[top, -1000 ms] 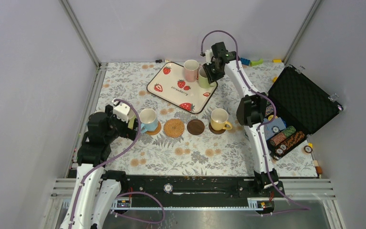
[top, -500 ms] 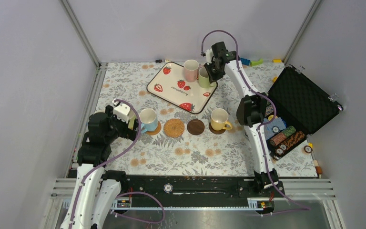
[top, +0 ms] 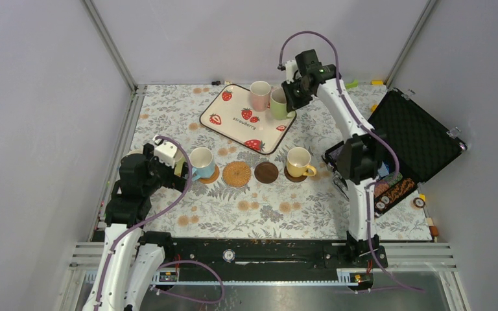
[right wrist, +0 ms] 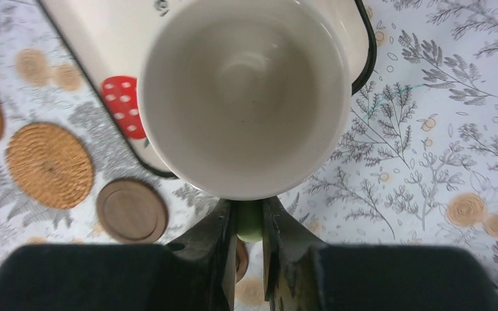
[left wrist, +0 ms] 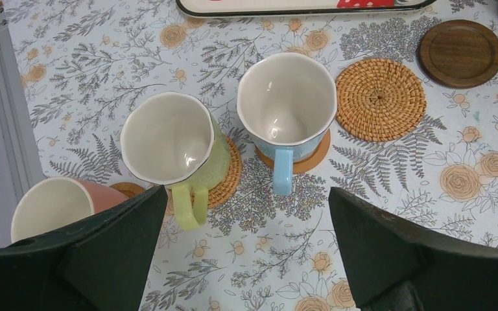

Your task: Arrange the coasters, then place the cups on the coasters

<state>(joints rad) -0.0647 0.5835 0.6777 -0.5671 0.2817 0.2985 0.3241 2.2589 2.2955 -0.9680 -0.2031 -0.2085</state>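
Right pincer [right wrist: 249, 228] is clamped narrow on the handle of the green cup [right wrist: 246, 97]. Cup is upright, white inside showing, at the right corner of the strawberry tray [top: 233, 120]. Can't tell if its base touches the tray. Pink cup [top: 259, 94] stands on the tray just beside it, upright.

Left pincer [left wrist: 243, 241] is spread wide and holds nothing. It hangs over the table [top: 259, 210] on the left, near three cups. Blue cup [left wrist: 286, 107] sits on a tan coaster [left wrist: 312, 154], handle toward the wrist camera. Pale green cup [left wrist: 168, 139] sits on a woven coaster [left wrist: 231, 173], just left of the blue one, handle also toward the camera. Second pink cup [left wrist: 52, 207] is furthest left, partly hidden by the left finger. A brown disc edge [left wrist: 130, 189] shows beside it.

Right of the blue cup lie a bare woven coaster [left wrist: 380, 99] and then a bare dark brown coaster [left wrist: 460, 53], close together but not touching. Further right, the yellow cup [top: 297, 161] stands on another coaster [top: 290, 173], handle to the right. Cups and coasters form one row across the table, nearer the arm bases than the tray.

Open black case [top: 415, 136] with poker chips [top: 389, 188] is at the right edge, partly behind the right arm.
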